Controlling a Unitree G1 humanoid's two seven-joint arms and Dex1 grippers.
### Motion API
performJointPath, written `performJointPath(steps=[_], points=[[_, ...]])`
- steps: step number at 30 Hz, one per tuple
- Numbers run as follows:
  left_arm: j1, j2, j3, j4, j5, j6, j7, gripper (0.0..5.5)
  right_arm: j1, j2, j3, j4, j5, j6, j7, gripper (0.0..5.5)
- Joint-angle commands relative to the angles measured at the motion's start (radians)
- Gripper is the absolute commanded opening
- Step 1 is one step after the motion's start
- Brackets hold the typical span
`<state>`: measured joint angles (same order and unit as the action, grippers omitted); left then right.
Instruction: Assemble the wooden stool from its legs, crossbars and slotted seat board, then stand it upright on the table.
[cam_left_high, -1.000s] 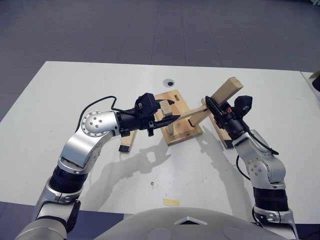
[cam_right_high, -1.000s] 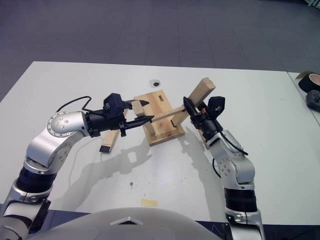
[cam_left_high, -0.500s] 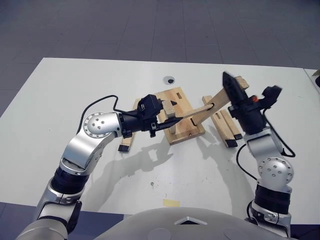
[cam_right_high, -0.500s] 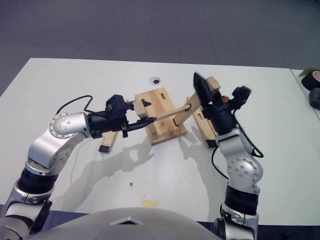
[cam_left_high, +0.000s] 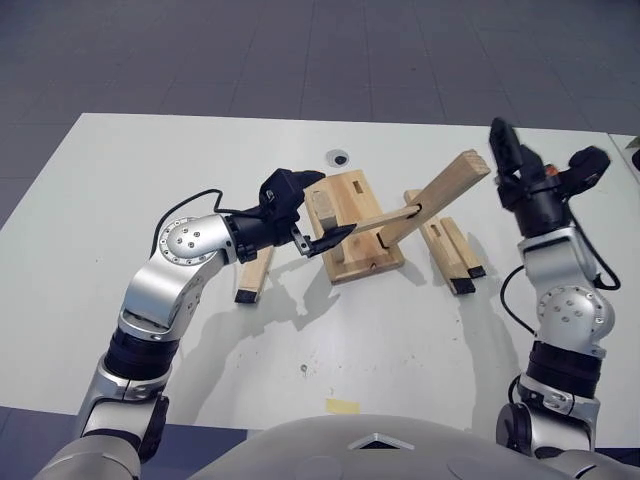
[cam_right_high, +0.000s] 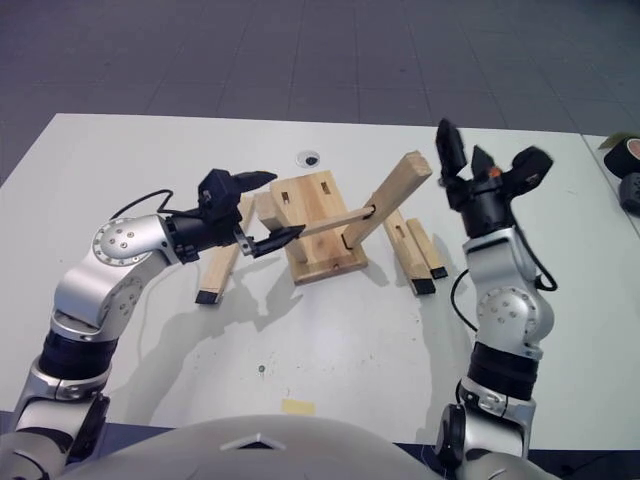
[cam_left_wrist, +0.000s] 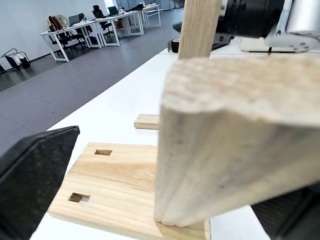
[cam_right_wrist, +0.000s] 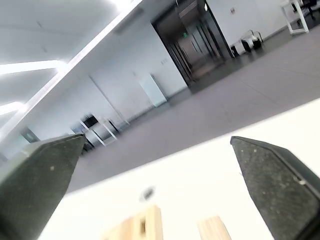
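Left eye view: left gripper (cam_left_high: 333, 206) spread around upright leg (cam_left_wrist: 225, 145) on seat board (cam_left_wrist: 115, 185); right gripper (cam_left_high: 545, 152) aloft, released.

Eye views look down over the table (cam_left_high: 150, 160); left wrist view closely faces the seat board (cam_left_wrist: 115, 175)

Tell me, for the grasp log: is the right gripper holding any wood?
No, the right gripper is open and raised, apart from the tilted leg.

No writing, number or sign can be read anywhere. The small yellow strip of tape (cam_left_high: 342, 405) near the front edge of the white bench (cam_left_high: 150, 170) is too small to show any mark.
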<state>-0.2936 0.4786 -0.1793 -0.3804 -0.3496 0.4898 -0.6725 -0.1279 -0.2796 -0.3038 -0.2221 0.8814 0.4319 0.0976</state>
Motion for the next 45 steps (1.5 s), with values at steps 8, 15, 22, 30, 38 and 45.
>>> performJointPath(steps=[8, 15, 22, 30, 38, 45], points=[[-0.082, -0.088, 0.048, 0.069, 0.055, -0.048, 0.112, 5.38, 0.122, 0.044, 0.098, -0.033, -0.179, -0.068, 0.095, 5.4], [-0.105, -0.164, 0.164, 0.018, -0.041, 0.013, 0.211, 5.38, 0.144, 0.12, 0.097, -0.071, -0.271, -0.139, 0.028, 5.4], [-0.135, -0.207, 0.29, -0.114, -0.172, 0.117, 0.344, 5.38, 0.125, 0.134, 0.05, -0.084, -0.314, -0.16, -0.024, 5.4], [-0.161, -0.179, 0.358, 0.127, 0.035, 0.127, 0.61, 5.38, 0.071, 0.153, -0.045, -0.014, -0.394, -0.184, -0.183, 5.4], [-0.074, -0.29, 0.163, 0.042, 0.066, 0.19, 0.596, 5.38, 0.108, 0.141, 0.209, -0.124, -0.461, -0.12, -0.021, 5.4], [-0.076, -0.293, 0.185, 0.073, 0.11, 0.181, 0.616, 5.38, 0.125, 0.119, 0.183, -0.108, -0.51, -0.141, -0.007, 5.4]])
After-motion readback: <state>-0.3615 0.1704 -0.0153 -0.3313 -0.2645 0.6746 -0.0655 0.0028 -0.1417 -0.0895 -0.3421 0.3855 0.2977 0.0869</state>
